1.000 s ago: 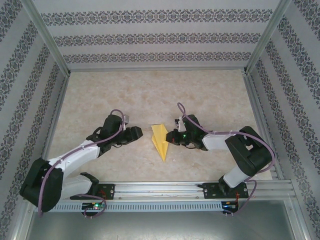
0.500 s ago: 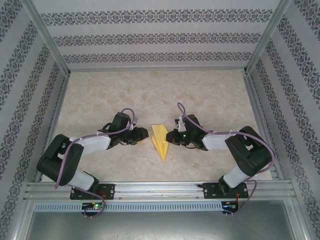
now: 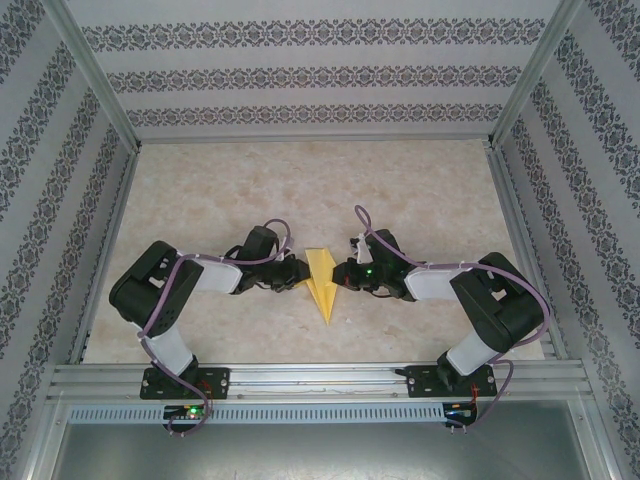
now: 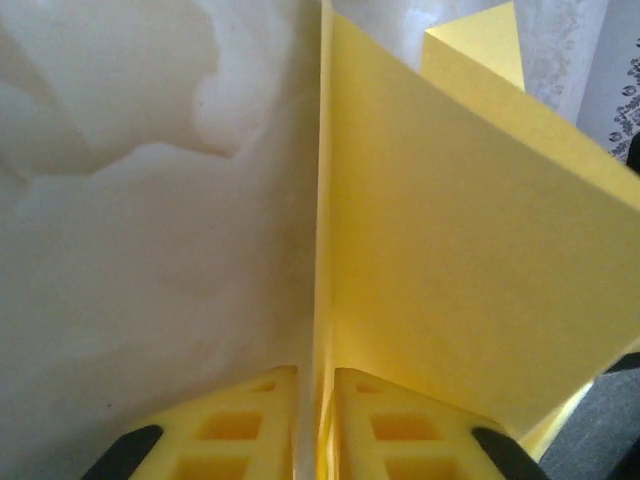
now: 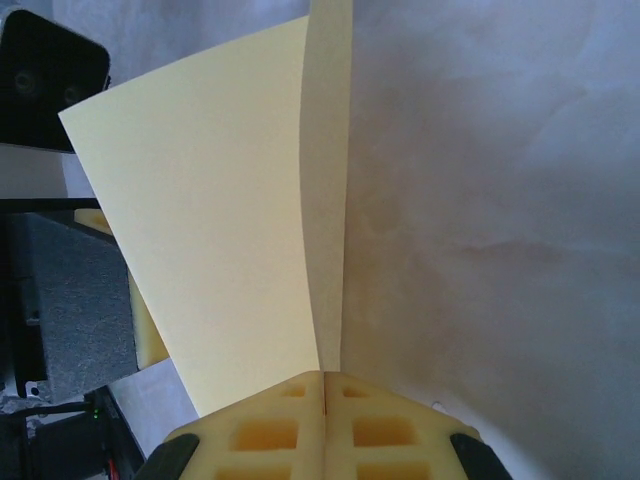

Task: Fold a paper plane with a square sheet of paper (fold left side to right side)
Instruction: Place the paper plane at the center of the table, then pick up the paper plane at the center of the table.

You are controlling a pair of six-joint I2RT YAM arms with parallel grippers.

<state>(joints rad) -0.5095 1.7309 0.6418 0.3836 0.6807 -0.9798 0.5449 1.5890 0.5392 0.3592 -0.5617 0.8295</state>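
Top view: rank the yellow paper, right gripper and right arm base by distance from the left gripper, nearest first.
From the left gripper:
1. yellow paper: pinched at its fingertips, immediately to its right.
2. right gripper: just across the paper, gripping the opposite edge.
3. right arm base: far off, at the near right.
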